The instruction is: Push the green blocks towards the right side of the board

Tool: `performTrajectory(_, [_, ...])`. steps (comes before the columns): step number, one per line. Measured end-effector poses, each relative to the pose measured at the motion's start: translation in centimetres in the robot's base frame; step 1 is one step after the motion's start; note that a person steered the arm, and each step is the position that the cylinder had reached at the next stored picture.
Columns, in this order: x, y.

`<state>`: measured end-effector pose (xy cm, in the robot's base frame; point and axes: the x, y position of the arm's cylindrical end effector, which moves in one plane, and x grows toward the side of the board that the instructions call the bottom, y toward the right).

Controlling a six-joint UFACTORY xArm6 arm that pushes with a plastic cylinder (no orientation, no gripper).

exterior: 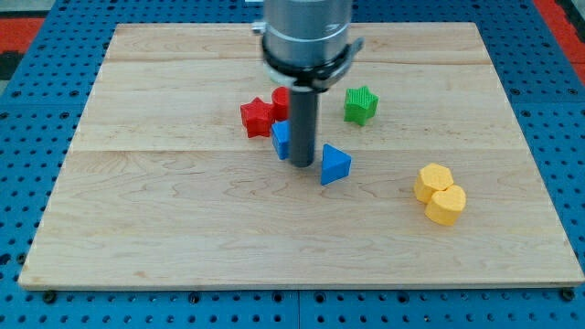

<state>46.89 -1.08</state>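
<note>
A green star block (360, 104) sits a little right of the board's middle, toward the view's top. No other green block shows. My tip (303, 164) rests on the board between a blue block (281, 139) on its left and a blue triangle (335, 164) on its right. The green star is up and to the right of my tip, apart from it. The rod and the arm's body hide part of the blocks behind them.
A red star (258, 116) and a red block (281, 99), partly hidden by the rod, lie left of the rod. A yellow hexagon-like block (433, 180) and a yellow heart-like block (446, 205) touch at the right. The wooden board (164, 228) lies on a blue pegboard.
</note>
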Motion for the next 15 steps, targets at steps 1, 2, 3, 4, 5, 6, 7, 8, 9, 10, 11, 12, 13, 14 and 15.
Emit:
performTrajectory(1, [0.4,-6.8])
performTrajectory(2, [-4.5,-11.6])
performTrajectory(3, [-11.6,-9.8])
performTrajectory(4, [-14.7,-5.7])
performTrajectory(5, [-14.7,-2.7])
performTrajectory(6, [-14.6,2.0])
performTrajectory(7, [-11.9,4.0])
performTrajectory(8, [-11.1,10.1])
performTrajectory(9, [-10.6,14.2])
performTrajectory(10, [-8.1,12.7])
performTrajectory(11, [-5.9,12.7])
performTrajectory(12, [-3.0,11.7])
performTrajectory(13, [-2.2,14.4])
performTrajectory(14, [-5.2,18.1])
performTrajectory(15, [-6.3,17.4])
